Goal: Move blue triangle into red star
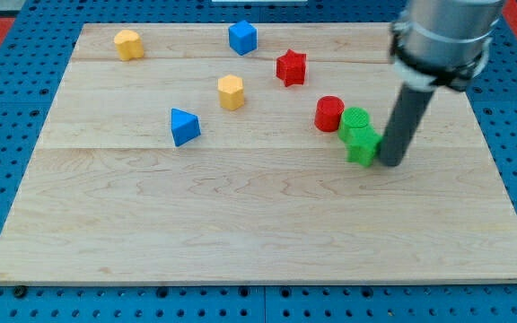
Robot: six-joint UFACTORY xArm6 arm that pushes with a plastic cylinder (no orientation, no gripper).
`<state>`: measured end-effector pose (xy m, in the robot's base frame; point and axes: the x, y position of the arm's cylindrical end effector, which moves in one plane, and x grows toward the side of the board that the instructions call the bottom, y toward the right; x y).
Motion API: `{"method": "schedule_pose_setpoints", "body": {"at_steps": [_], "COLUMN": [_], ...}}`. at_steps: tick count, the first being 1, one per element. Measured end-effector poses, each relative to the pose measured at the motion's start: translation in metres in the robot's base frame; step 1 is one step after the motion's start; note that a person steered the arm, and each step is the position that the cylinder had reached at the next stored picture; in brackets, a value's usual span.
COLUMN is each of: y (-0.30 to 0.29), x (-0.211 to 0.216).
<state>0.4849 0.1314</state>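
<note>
My tip (390,163), no end effector, sits well right of blue triangle (184,126).

Two yellow blocks (128,44) (231,91), blue cube (242,37), red cylinder (328,113), two touching green blocks (357,135).

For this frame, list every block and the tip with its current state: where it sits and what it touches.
Blue triangle: left of centre, alone, apart from the star.
Red star: upper middle, touching nothing.
Blue cube: near top edge, alone.
Yellow block: top left, alone.
Second yellow block: between triangle and star, alone.
Red cylinder: against the green pair.
Green blocks: two, touching each other.
My tip: at the green blocks' right, far from the triangle.
</note>
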Motion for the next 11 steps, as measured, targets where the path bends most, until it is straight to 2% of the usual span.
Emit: {"method": "schedule_pose_setpoints", "body": {"at_steps": [1, 2, 3, 4, 5, 6, 9, 10, 11], "y": [-0.108, -0.198, -0.264, -0.285, -0.265, -0.215, -0.18, -0.151, -0.144], "x": [0.026, 0.006, -0.028, -0.041, -0.071, -0.09, -0.041, -0.044, -0.079]}}
